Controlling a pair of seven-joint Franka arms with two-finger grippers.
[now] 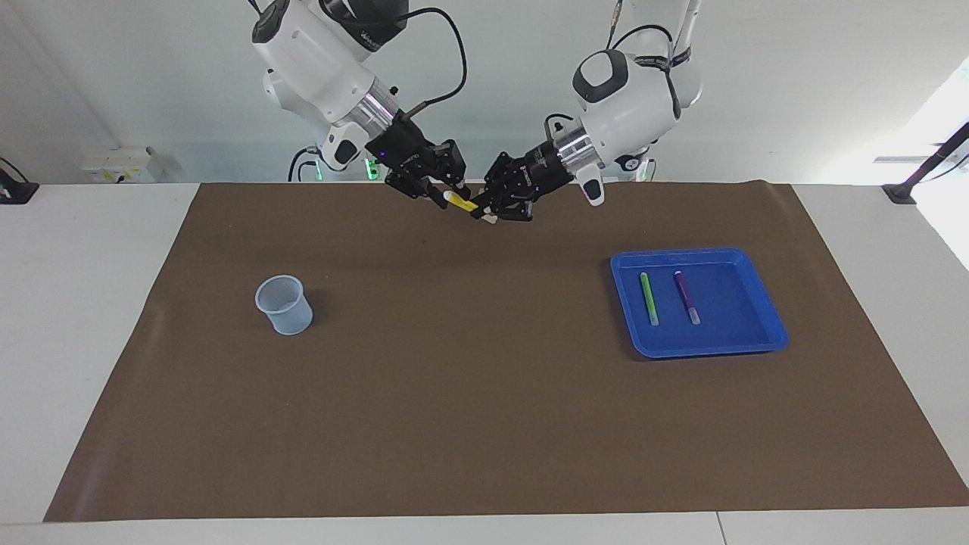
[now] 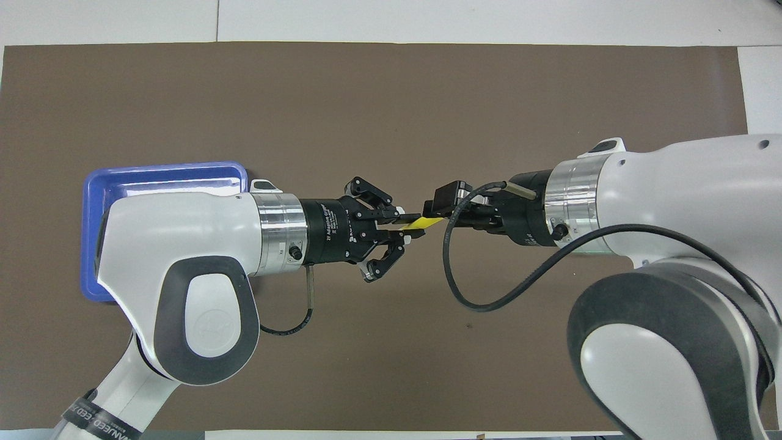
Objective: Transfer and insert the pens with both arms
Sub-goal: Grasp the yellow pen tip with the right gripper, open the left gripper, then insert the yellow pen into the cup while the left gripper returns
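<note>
Brown mat (image 1: pixel 484 424) covers table. Blue rectangular plastic tray (image 1: pixel 761 322) toward left arm's end holds green pen (image 1: pixel 648 297) and purple pen (image 1: pixel 686 295), side by side, apart, pale caps away from robots. Translucent plastic cup (image 1: pixel 284 304) toward right arm's end, upright. Left gripper (image 1: pixel 488 213) clamped on short yellow pen (image 1: pixel 461 201), tilted in air over mat. Right gripper (image 1: pixel 441 198) at pen's free end; grip unclear.

Left claw (image 1: pixel 484 211) gripping yellow pen (image 1: pixel 461 201), right claw (image 1: pixel 441 195) alongside
</note>
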